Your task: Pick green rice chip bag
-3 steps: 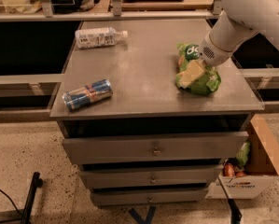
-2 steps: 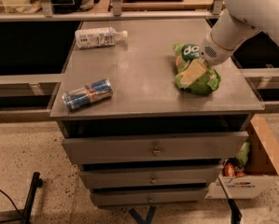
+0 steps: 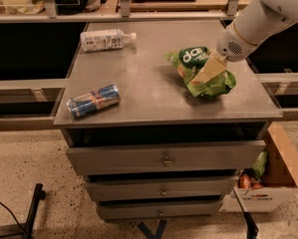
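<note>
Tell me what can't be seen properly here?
Camera view:
- Green bag: its middle is covered by the gripper holding it, near the table's right side.
- Robot arm: cut off by the top and right edges.
- Bottle: label too small to read.
- Cardboard box: partly behind the drawers.

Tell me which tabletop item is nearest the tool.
The green rice chip bag, at right: the tool is holding it. The can and bottle lie well left.

I see dim, warm overhead light laying a dull sheen on the cabinet top [image 3: 153,91], soft shadows beside the gripper [image 3: 208,72] and green rice chip bag [image 3: 219,82] at its right side, and darkness under its front edge.
</note>
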You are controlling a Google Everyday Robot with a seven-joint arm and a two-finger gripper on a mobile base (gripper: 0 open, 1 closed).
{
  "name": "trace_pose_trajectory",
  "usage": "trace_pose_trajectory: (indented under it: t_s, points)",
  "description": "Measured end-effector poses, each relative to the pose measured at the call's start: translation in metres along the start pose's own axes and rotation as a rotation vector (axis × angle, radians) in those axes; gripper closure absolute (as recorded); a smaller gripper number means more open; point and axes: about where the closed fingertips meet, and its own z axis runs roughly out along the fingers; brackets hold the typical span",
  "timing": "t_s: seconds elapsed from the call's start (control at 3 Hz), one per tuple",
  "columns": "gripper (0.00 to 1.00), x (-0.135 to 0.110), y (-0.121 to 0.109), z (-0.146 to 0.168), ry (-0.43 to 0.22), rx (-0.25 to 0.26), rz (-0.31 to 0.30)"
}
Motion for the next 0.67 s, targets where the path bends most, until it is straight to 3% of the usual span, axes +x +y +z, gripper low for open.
trace_pose_trajectory:
  t_s: [0.67]
  points:
    - [1.00, 0.0058, -0.0069, 0.0057, 0.066, 0.010, -0.034]
